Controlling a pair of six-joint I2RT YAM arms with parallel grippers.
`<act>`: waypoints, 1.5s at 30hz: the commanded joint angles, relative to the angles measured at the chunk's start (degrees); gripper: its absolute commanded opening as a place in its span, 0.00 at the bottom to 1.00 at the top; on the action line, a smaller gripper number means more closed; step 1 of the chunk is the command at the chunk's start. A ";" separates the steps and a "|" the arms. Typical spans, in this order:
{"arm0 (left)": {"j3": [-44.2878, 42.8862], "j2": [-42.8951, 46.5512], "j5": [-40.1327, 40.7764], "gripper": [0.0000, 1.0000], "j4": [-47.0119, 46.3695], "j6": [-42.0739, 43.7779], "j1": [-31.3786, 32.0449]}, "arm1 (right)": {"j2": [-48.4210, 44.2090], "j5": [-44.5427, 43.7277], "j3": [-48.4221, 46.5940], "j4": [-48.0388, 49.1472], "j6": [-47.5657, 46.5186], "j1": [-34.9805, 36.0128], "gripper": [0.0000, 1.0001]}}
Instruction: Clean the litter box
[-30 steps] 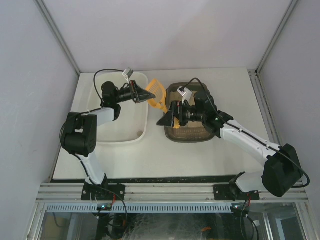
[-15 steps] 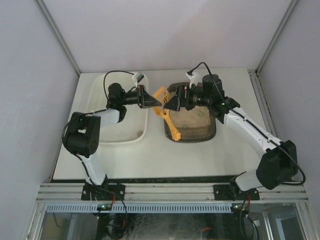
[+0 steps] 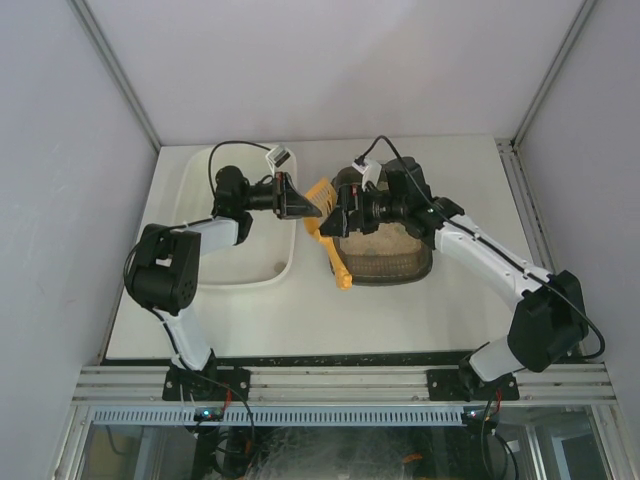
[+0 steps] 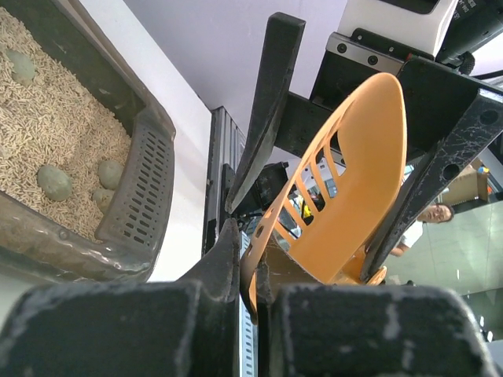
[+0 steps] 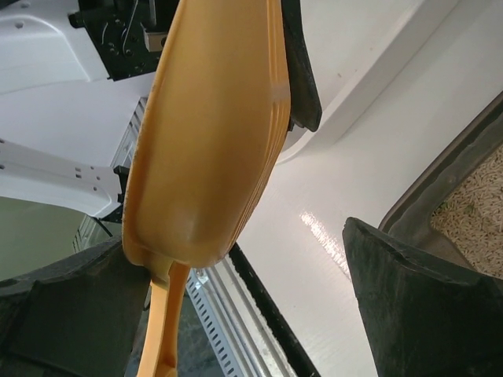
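The orange slotted scoop (image 3: 322, 200) hangs in the air between the white tub and the litter box (image 3: 390, 262), handle pointing down toward the near edge. My left gripper (image 3: 302, 204) is shut on the rim of the scoop's head (image 4: 354, 181), as the left wrist view (image 4: 250, 263) shows. My right gripper (image 3: 334, 216) is open, its jaws wide apart on either side of the scoop (image 5: 212, 118); the scoop lies close to one finger (image 5: 63, 314). The litter box (image 4: 141, 173) holds beige litter with a few grey-green lumps (image 4: 53, 182).
The white tub (image 3: 288, 255) stands left of the litter box, under my left arm. The litter box rim (image 5: 464, 169) and the tub's wall (image 5: 377, 55) show in the right wrist view. Bare white table lies in front of both containers.
My left gripper moved the scoop a little toward the near edge. My right gripper kept its height and shifted only a little, staying open around the scoop's head.
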State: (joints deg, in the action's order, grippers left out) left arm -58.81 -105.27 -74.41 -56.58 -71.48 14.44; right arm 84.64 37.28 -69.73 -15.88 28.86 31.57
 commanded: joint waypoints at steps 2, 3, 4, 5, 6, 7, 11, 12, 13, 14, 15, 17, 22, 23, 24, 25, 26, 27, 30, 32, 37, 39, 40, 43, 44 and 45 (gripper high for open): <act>0.78 0.46 1.47 0.00 -2.36 -0.07 -0.06 | -4.45 0.36 -1.39 -0.78 0.44 2.07 1.00; 0.80 0.43 1.46 0.00 -2.34 -0.08 -0.06 | -5.52 -0.54 -1.15 -0.22 1.37 1.93 1.00; 0.79 0.42 1.47 0.00 -2.32 -0.02 -0.06 | -6.75 -1.99 -1.11 0.29 2.42 1.70 1.00; 0.87 0.34 1.46 0.00 -2.36 0.06 -0.08 | -7.96 -3.35 -0.40 1.15 3.49 1.47 1.00; 0.96 0.34 1.49 0.00 -2.36 0.15 -0.10 | -9.27 -4.47 0.43 2.43 4.48 1.20 1.00; 0.97 0.33 1.48 0.00 -2.39 0.17 -0.10 | -10.57 -5.37 0.60 3.10 5.44 1.00 1.00; 0.93 0.25 1.51 0.00 -2.31 0.27 -0.03 | -11.80 -3.96 0.12 5.41 8.42 0.68 1.00; 0.89 0.16 1.48 0.00 -2.28 0.28 -0.05 | -11.57 -2.96 -0.15 5.31 8.63 0.91 1.00; 0.89 0.11 1.42 0.00 -2.31 0.21 -0.04 | -11.45 -2.47 -0.37 4.96 8.66 1.24 1.00; 0.81 0.07 1.42 0.00 -2.33 0.20 -0.07 | -11.35 -2.71 -0.40 4.49 8.50 1.62 1.00; 0.78 0.11 1.38 0.00 -2.32 0.20 -0.07 | -11.30 -2.94 -0.36 3.79 8.06 2.22 1.00; 0.70 0.16 1.30 0.00 -2.26 0.20 -0.06 | -11.13 -4.07 -0.32 1.79 6.58 3.24 1.00; 0.58 0.33 1.16 0.00 -2.30 0.07 -0.04 | -10.47 -4.51 1.23 -0.52 5.14 4.24 1.00; 0.52 0.33 1.12 0.00 -2.31 0.11 -0.05 | -10.30 -4.21 1.63 -0.11 5.30 4.53 1.00; 0.53 0.39 1.07 0.00 -2.30 0.06 -0.10 | -10.10 -4.12 1.73 0.08 5.34 5.00 1.00; 0.53 0.35 1.08 0.00 -2.31 0.11 -0.11 | -9.84 -4.17 1.76 0.20 5.26 5.64 1.00; 0.51 0.33 1.12 0.00 -2.27 0.16 -0.03 | -9.70 -4.33 1.78 0.21 5.10 6.28 1.00; 0.49 0.31 1.11 0.00 -2.18 0.20 -0.07 | -9.49 -4.44 1.77 0.17 4.96 6.83 1.00; 0.43 0.16 1.18 0.00 -2.05 0.20 -0.08 | -8.65 -5.48 1.79 -1.08 4.27 7.98 1.00; 0.36 0.16 1.11 0.00 -2.05 0.20 -0.04 | -7.92 -6.44 1.78 -2.44 3.57 8.59 0.96; 0.36 -0.01 1.03 0.00 -1.94 0.16 -0.08 | -5.87 -8.29 2.18 -3.80 2.50 9.82 0.84; 0.40 -0.02 1.01 0.00 -1.96 0.20 -0.08 | -5.28 -7.98 2.66 -3.29 2.43 9.82 0.76; 0.42 -0.06 1.01 0.00 -1.96 0.18 -0.07 | -5.08 -7.97 2.79 -3.14 2.36 9.78 0.70; 0.45 -0.16 0.96 0.00 -2.00 0.29 -0.07 | -4.39 -7.88 2.88 -2.95 2.17 9.53 0.45; 0.45 -0.14 0.95 0.00 -1.94 0.29 -0.11 | -4.14 -7.91 2.91 -3.00 2.09 9.37 0.33; 0.45 -0.19 1.00 0.00 -1.96 0.21 -0.10 | -4.13 -7.99 2.93 -3.04 2.03 9.24 0.21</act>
State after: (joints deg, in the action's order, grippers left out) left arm -58.81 -105.41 -73.69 -56.86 -71.48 14.39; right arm 80.64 29.93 -66.72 -20.10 32.05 41.21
